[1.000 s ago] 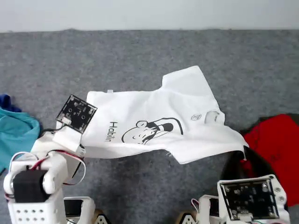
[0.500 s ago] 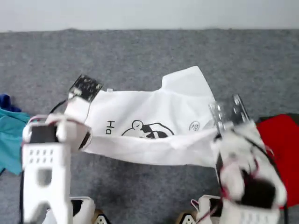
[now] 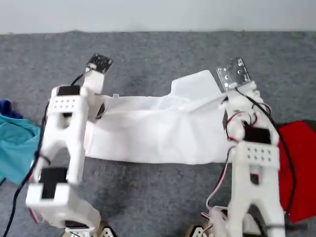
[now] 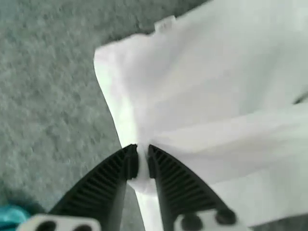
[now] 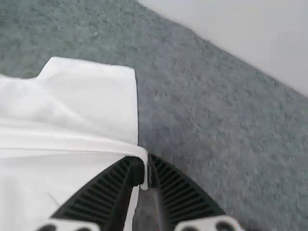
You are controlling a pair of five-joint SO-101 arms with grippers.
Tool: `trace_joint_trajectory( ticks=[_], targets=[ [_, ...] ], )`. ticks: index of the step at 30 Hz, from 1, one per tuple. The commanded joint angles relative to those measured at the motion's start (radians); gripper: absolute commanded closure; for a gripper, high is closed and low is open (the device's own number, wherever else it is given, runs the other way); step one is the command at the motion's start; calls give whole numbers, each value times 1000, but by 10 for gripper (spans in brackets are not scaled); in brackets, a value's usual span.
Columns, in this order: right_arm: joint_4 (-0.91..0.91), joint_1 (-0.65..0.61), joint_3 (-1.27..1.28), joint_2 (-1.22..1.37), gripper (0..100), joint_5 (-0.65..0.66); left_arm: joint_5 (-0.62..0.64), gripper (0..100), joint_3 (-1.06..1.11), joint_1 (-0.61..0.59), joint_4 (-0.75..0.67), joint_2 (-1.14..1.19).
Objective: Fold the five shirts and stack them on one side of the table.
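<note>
White shirt (image 3: 158, 133) lies mid-frame on the bench (image 3: 148, 54), near half doubled over. Left hand (image 4: 139, 151) is clenched on one shirt corner, right hand (image 5: 144, 166) on the other. Carry both level to the far edge. Match corners and lay the cloth flat before you let go.

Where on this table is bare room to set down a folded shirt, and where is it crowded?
Free: the far strip of table between the white shirt and the wall; a smaller patch between it and the near edge. Crowded: teal shirt at the left edge, red shirt at the right.
</note>
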Motion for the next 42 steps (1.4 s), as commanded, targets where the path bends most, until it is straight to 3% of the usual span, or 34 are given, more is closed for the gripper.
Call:
trace_joint_trajectory(
  ticks=[1, 16, 28, 32, 34, 37, 42],
  targets=[
    [-151, -7, -46, 165, 988, 6, 12, 987, -197, -6, -12, 146],
    [-154, -18, -664, 872, 988, -52, 89, 987, -639, -2, -12, 525],
    [-157, -77, -881, 1099, 983, -54, 89, 985, -665, -2, -14, 565],
    [-166, -99, -1048, 1228, 980, -51, 89, 985, -665, -2, -18, 565],
    [-153, -102, -1162, 1314, 931, -52, 89, 985, -665, -2, -18, 565],
    [-47, -105, -1313, 1431, 825, -54, 89, 984, -667, -6, -18, 562],
    [251, -105, -1616, 1555, 817, -38, 107, 896, -696, -3, -14, 566]
  ],
)
